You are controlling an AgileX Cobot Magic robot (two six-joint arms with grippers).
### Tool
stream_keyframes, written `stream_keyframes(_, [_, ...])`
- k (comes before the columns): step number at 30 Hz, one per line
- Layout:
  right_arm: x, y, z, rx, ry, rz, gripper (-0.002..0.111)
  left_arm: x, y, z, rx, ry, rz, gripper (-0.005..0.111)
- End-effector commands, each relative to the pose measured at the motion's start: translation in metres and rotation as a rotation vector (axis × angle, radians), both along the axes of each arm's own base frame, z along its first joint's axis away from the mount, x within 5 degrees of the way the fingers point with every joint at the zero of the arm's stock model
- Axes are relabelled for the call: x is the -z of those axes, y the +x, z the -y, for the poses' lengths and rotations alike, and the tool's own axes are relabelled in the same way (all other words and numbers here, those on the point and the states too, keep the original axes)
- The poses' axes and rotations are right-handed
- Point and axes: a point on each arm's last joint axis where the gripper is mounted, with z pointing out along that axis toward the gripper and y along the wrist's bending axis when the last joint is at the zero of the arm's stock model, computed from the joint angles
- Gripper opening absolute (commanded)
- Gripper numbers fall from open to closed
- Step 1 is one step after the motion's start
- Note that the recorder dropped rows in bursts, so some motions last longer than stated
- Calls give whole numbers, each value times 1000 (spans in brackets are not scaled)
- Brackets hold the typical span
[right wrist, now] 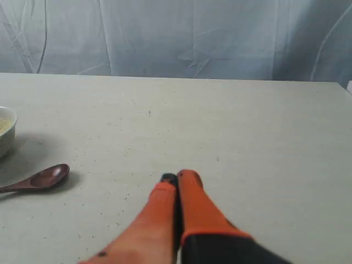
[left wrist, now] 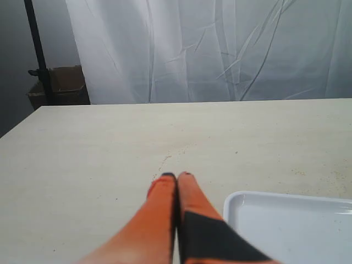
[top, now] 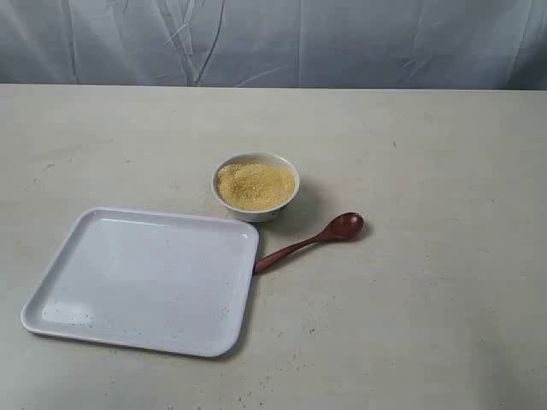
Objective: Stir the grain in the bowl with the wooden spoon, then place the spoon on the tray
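Wooden spoon (top: pixel 309 243) flat on the surface (top: pixel 427 171), handle tip at the tray (top: pixel 145 278) rim, just beside the bowl (top: pixel 256 211) of grain (top: pixel 255 185), left end effector (left wrist: pixel 176 176) and right end effector (right wrist: pixel 177 177) both closed, empty

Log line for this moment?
spoon: on table, untouched | grain: in bowl | left gripper: shut | right gripper: shut

exterior: I look from a raised spot down across the tabletop (top: pixel 444 171), curtain (top: pixel 342 43) behind, mid range | left wrist: low, close, sighting along left end effector (left wrist: pixel 176 176) toward curtain; shares tray (left wrist: pixel 291 225) corner with exterior | right wrist: equally low behind right end effector (right wrist: pixel 177 178); shares wooden spoon (right wrist: pixel 44 179), bowl (right wrist: pixel 6 135) rim
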Motion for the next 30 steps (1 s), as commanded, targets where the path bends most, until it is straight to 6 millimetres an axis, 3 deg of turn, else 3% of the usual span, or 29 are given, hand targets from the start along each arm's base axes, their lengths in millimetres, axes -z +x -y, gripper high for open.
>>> stream_keyframes(1, [-13, 2, -1, -12, 2, 156, -1, 1, 0, 0, -1, -6, 5, 0])
stream_keyframes(6, [-37, 0, -3, -36, 21, 416, -1, 1, 0, 0, -1, -6, 5, 0])
stream_keyframes(15, [-57, -7, -5, -57, 47, 654, -1, 1, 0, 0, -1, -6, 5, 0])
stream_keyframes(20, [-60, -8, -4, -49, 35, 681, -1, 1, 0, 0, -1, -6, 5, 0])
stream_keyframes(23, [-54, -3, -2, -23, 141, 543, -1, 1, 0, 0, -1, -6, 5, 0])
stream_keyframes(26, [-63, 6, -3, -11, 240, 325, -1, 1, 0, 0, -1, -6, 5, 0])
stream_keyframes(30, [-86, 29, -7, -14, 162, 43, -1, 1, 0, 0, -1, -6, 5, 0])
